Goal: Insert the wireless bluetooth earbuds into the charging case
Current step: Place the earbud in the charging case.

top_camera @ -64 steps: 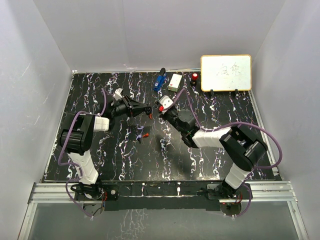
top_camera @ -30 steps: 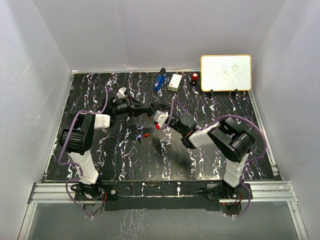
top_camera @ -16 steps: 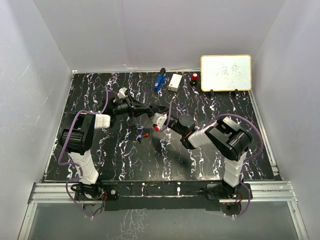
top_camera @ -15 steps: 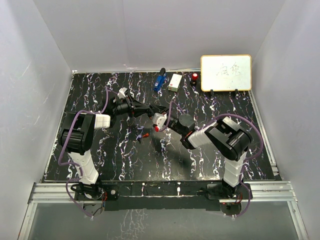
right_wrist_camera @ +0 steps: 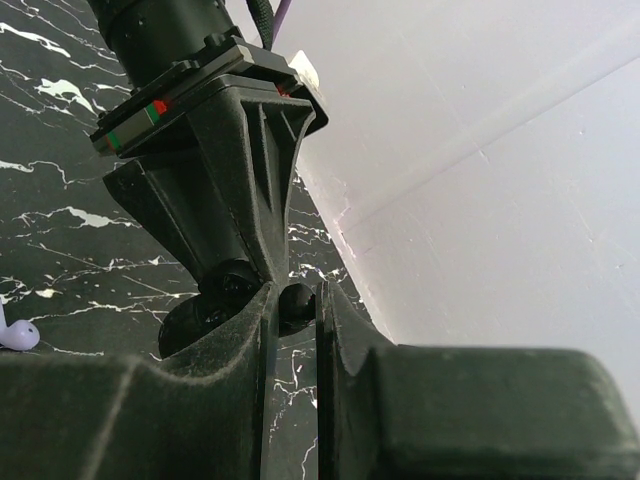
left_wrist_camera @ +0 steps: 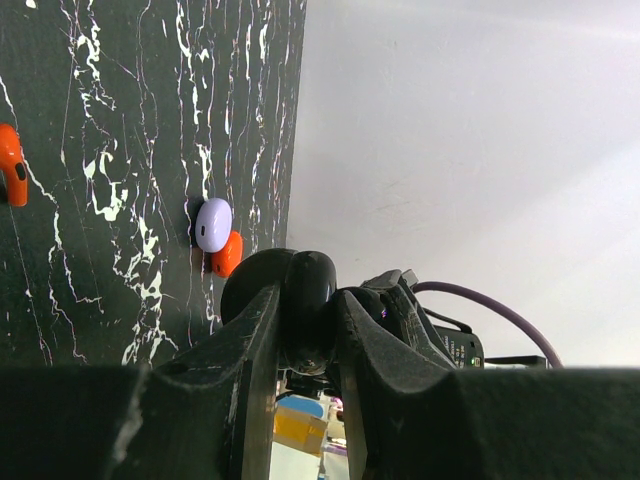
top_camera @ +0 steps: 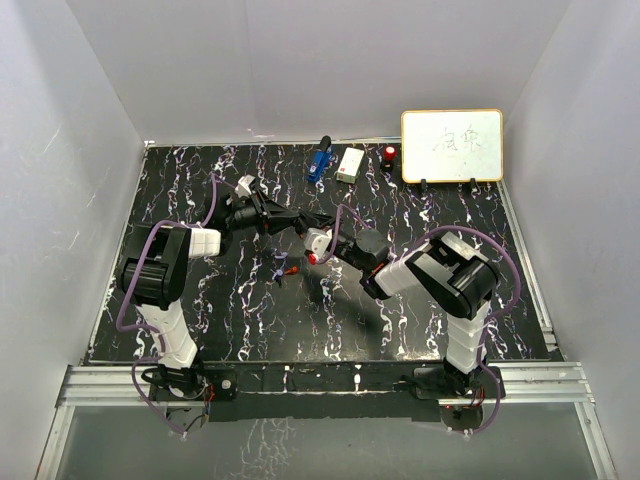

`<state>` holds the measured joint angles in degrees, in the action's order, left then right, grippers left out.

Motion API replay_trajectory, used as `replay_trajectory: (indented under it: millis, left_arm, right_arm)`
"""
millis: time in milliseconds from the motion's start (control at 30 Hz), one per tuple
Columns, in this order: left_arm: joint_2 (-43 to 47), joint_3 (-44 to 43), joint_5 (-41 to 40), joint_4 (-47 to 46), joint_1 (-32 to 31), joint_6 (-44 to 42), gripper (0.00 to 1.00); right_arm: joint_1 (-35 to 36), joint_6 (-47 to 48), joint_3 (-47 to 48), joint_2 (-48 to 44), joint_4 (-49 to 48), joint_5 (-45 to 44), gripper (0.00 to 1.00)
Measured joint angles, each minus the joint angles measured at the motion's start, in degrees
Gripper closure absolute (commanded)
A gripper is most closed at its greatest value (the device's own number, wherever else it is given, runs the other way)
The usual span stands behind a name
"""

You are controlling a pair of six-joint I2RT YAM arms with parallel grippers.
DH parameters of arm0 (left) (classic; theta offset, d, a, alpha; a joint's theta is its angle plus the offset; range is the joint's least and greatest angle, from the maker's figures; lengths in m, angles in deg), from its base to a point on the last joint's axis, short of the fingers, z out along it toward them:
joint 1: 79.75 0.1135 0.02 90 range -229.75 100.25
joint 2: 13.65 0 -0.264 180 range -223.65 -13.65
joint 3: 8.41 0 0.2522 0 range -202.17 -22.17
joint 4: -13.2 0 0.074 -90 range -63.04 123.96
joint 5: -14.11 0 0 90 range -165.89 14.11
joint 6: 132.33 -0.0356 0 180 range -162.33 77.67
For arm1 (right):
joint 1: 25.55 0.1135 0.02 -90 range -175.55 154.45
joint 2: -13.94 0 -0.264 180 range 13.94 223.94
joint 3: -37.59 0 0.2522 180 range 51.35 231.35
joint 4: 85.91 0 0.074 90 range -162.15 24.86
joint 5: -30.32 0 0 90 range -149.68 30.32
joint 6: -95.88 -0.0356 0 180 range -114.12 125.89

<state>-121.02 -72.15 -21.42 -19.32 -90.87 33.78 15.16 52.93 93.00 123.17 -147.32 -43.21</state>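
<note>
— Between the left gripper's fingers sits a round black body, clamped from both sides. I take it for the charging case, though the view is dark.
— And the right gripper?
— Almost together, pinching a small black edge of what looks like that same case, head-on to the left one. Probably one steadies it while the other works the lid.
— So neither holds an earbud?
— Neither. A purple earbud and a red earbud lie touching on the black marbled table, centre-left of the left wrist frame. A second red earbud shows at the left edge. All are outside the case.
</note>
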Motion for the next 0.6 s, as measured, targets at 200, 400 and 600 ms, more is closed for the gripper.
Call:
replay_trajectory:
  millis: [200,400,600]
  left_arm:
    - [0.00,0.00,0.00,-0.04,0.00,0.15,1.00]
    - [0.00,0.00,0.00,-0.22,0.00,0.42,1.00]
    - [0.00,0.00,0.00,-0.39,0.00,0.70,1.00]
  right_arm:
    - [-0.02,0.79,0.00,0.00,0.02,0.00,1.00]
    - [-0.02,1.11,0.00,0.02,0.07,0.00,1.00]
    - [-0.02,1.36,0.00,0.11,0.13,0.00,1.00]
